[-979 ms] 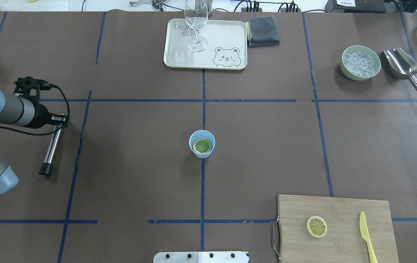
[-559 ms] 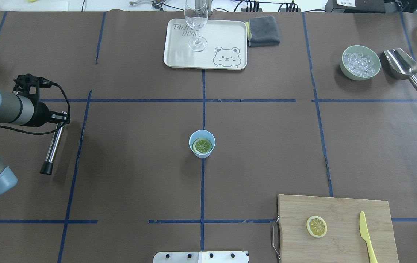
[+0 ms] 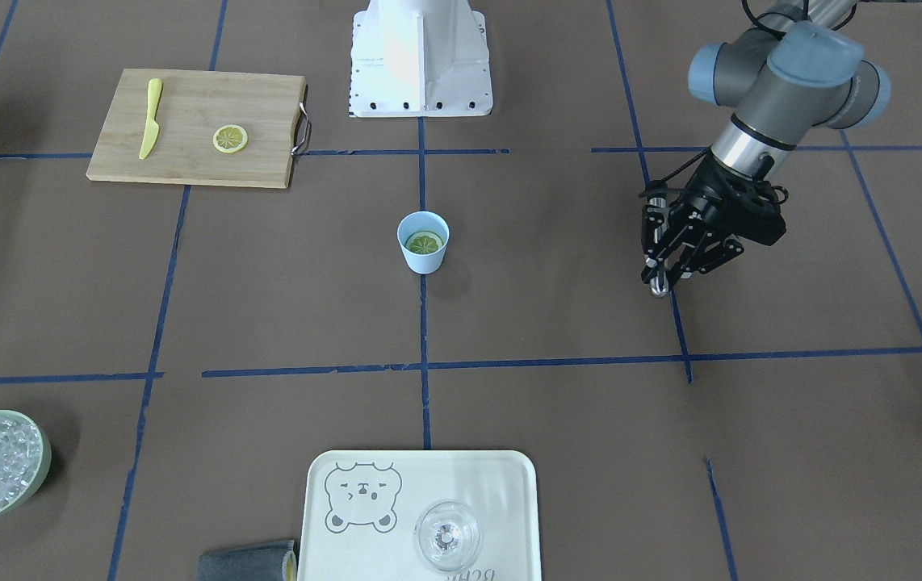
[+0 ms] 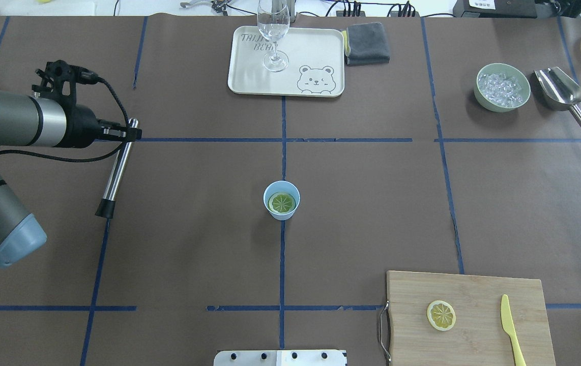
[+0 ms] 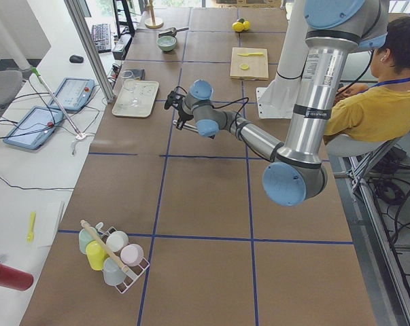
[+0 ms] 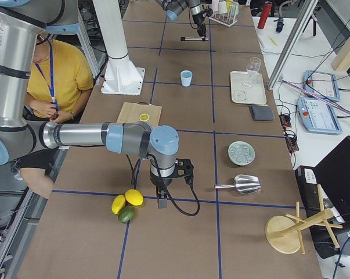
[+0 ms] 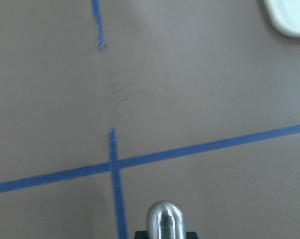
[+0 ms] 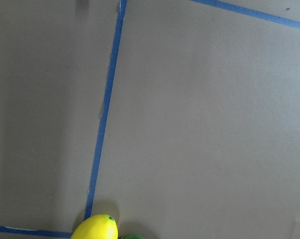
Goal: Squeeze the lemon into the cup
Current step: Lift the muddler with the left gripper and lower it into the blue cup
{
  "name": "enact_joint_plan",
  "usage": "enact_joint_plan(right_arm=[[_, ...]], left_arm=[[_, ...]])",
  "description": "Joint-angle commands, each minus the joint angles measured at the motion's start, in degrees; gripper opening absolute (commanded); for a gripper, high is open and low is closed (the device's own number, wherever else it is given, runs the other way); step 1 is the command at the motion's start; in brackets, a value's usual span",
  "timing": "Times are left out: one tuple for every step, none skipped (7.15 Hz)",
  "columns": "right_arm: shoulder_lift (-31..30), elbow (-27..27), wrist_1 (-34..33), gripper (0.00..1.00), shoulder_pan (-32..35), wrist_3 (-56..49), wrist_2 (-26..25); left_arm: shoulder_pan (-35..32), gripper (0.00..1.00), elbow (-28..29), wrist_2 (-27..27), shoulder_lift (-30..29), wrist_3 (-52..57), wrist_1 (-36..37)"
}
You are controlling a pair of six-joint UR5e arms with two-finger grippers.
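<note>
The light-blue cup [image 4: 272, 191] stands at the table's middle, also in the front view [image 3: 422, 257]. A lemon piece [image 4: 282, 203] lies inside it, cut face up, looking greenish-yellow. A second yellow lemon slice [image 4: 441, 315] lies on the cutting board [image 4: 473, 295]. My left gripper [image 4: 128, 133] is far left of the cup, shut on a metal rod [image 4: 116, 169] with a black end, held above the table. The rod's rounded top shows in the left wrist view [image 7: 164, 219]. My right gripper [image 6: 161, 200] shows only in the right side view; I cannot tell its state.
A yellow toy knife [image 4: 511, 328] lies on the board. A tray [image 4: 316, 51] with a clear glass [image 4: 273, 30] and a grey cloth [image 4: 368, 43] are at the back. An ice bowl [image 4: 481, 99] and a scoop [image 4: 562, 94] are back right. Whole citrus fruits [image 6: 127, 203] lie beside my right gripper.
My left arm has moved forward and toward the table's middle, carrying the metal rod with it. The cup and the lemon pieces have not moved.
</note>
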Motion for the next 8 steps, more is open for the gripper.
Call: enact_joint_plan(right_arm=[[-0.02,0.02,0.00,1.00,0.53,0.00,-0.09],[-0.02,0.02,0.00,1.00,1.14,0.00,-0.09],[-0.02,0.28,0.00,1.00,2.19,0.00,-0.09],[-0.02,0.20,0.00,1.00,2.99,-0.09,0.17],[-0.02,0.03,-0.09,1.00,2.99,-0.09,0.52],[-0.72,-0.24,-0.09,1.00,3.08,0.00,4.09],[-1.42,-0.24,0.00,1.00,3.87,0.26,8.74],[-1.43,-0.33,0.00,1.00,4.05,0.53,9.31]], left_arm=[[-0.10,0.00,-1.32,-0.20,-3.31,0.56,-19.85],[-0.01,0.00,-0.02,3.80,-3.56,0.04,-28.69],[0.60,0.00,0.17,13.50,-4.70,0.56,-29.65],[4.78,0.00,0.86,17.77,-8.80,0.56,-32.97],[7.43,0.00,4.26,22.25,-9.97,1.70,-42.40],[10.16,0.00,7.78,25.86,-11.81,9.63,-50.76],[13.67,0.00,9.47,30.25,-13.05,13.01,-53.63],[15.01,0.00,11.66,31.08,-14.28,13.39,-54.00]])
